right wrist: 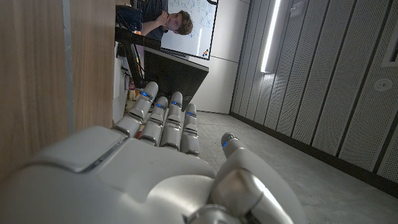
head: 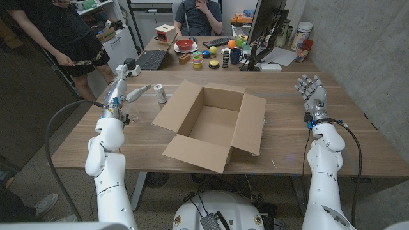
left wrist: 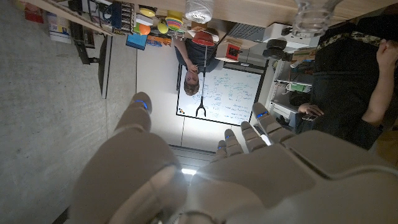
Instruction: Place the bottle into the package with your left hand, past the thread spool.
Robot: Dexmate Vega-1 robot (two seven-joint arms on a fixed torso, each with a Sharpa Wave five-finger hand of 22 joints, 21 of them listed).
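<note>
Spreading its fingers on nothing, the left hand hovers beside the clear bottle on the table. Thread spool stands near the open package. Right hand stands open-fingered, well apart.

Both arms come up from the bottom corners, white segmented forearms bent at the elbow. Left hand is raised, fingers apart and reaching forward, holding nothing. Right hand is up too, palm upright, fingers straight and slightly spread, nothing in it.
</note>
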